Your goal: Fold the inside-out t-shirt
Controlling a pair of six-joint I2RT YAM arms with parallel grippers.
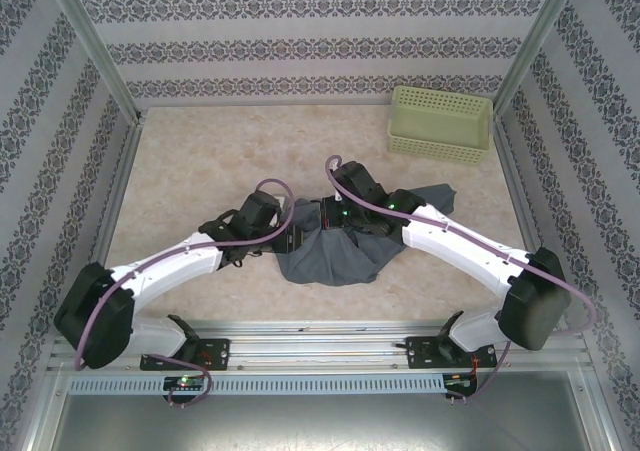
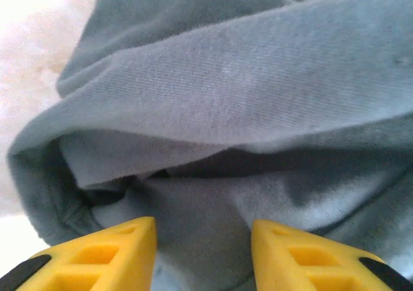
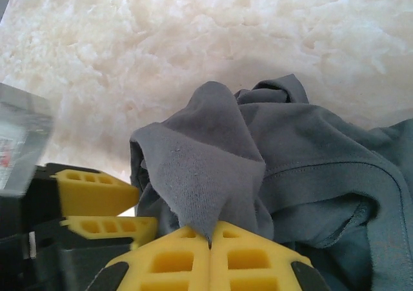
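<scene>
From the top external camera, the t-shirt [image 1: 335,259] lies as a crumpled slate-grey heap on the table [image 1: 200,171], near the front edge and between the two arms, its right end just short of the pale green basket [image 1: 440,123] at the far right corner. The left gripper [image 1: 288,237] and right gripper [image 1: 336,217] both meet at the heap's upper edge, close to each other, though this view is too coarse to read their jaws. In the left wrist view, the left gripper [image 2: 203,230] has its yellow jaws standing apart, with rumpled folds of the t-shirt [image 2: 258,78] just ahead of them and nothing clamped between them. In the right wrist view, the right gripper [image 3: 210,240] has its jaws pressed together on a peak of the t-shirt [image 3: 303,155], the cloth rising in a pinched point from between the fingers. Seams and hem stitching show on the outer face here, so the garment looks inside out. By my reading the task is at an early stage: no flat spread, no clean fold line, and the whole fold is yet to be made.
</scene>
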